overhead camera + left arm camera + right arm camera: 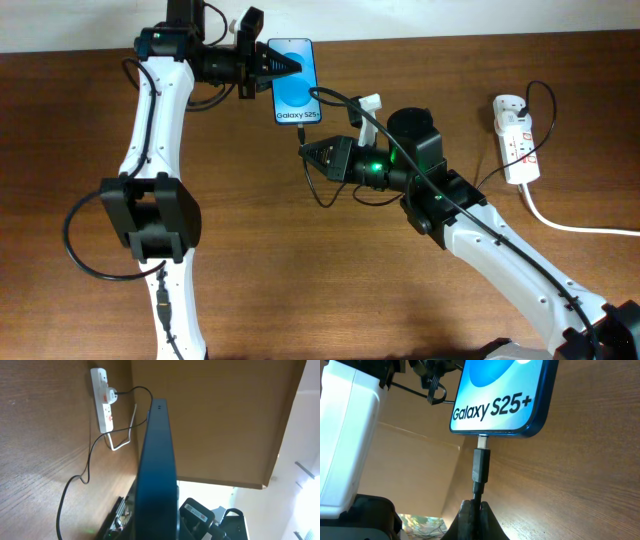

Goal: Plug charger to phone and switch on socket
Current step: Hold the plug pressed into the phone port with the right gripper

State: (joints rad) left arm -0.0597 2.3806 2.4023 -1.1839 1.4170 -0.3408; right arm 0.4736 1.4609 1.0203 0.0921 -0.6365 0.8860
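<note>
The phone [296, 82] with its blue screen is held up above the back of the table; my left gripper [281, 67] is shut on its upper end. In the left wrist view the phone [158, 475] shows edge-on between the fingers. My right gripper [308, 152] is shut on the charger cable [478, 494] just behind its black plug tip [481, 465]. The tip's metal end sits at the phone's [505, 395] bottom port. The white socket strip [516, 138] lies at the far right, the charger's plug head in it; it also shows in the left wrist view [104, 402].
The thin black charger cable [340, 98] loops over the table between the phone and the socket. The socket's thick white cable [570, 224] runs off the right edge. Cardboard walls stand at the sides of the table.
</note>
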